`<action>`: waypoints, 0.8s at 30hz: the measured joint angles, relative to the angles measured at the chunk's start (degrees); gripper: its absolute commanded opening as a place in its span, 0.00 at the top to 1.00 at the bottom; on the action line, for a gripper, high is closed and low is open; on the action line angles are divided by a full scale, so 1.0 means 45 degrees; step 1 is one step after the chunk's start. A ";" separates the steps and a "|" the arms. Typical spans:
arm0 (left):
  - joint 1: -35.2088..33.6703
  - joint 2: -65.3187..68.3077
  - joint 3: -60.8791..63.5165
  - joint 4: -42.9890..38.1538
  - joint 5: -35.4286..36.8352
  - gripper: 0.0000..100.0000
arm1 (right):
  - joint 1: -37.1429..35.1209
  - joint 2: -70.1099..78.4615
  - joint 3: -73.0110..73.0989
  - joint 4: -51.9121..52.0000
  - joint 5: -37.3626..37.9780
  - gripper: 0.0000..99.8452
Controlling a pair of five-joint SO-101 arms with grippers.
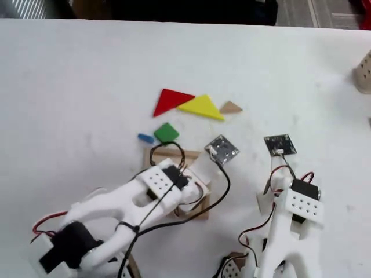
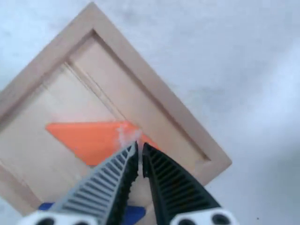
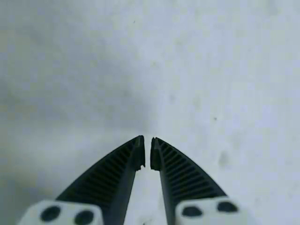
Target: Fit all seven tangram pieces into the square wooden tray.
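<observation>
The left arm (image 1: 145, 197) leans in from the table's (image 1: 69, 87) near edge, bent low over the square wooden tray (image 2: 159, 91). Its left gripper (image 2: 139, 151) points down with the jaws pinched together, tips at the orange parallelogram (image 2: 89, 138) lying flat in the tray. The right arm (image 1: 295, 208) stands alongside, and the right gripper (image 3: 147, 154) is likewise closed over bare table. Beyond the tray lie a red triangle (image 1: 171, 100), yellow triangle (image 1: 202, 107), tan triangle (image 1: 231, 107), green square (image 1: 166, 132) and blue piece (image 1: 146, 138).

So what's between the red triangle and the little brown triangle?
The yellow triangle lies between the red triangle and the brown triangle. The high view shows this.
</observation>
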 measured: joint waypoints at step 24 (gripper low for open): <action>-0.2579 0.1602 -0.1172 -0.1387 0.0000 0.96 | 0.0020 0.0000 0.0000 0.0000 0.0000 0.97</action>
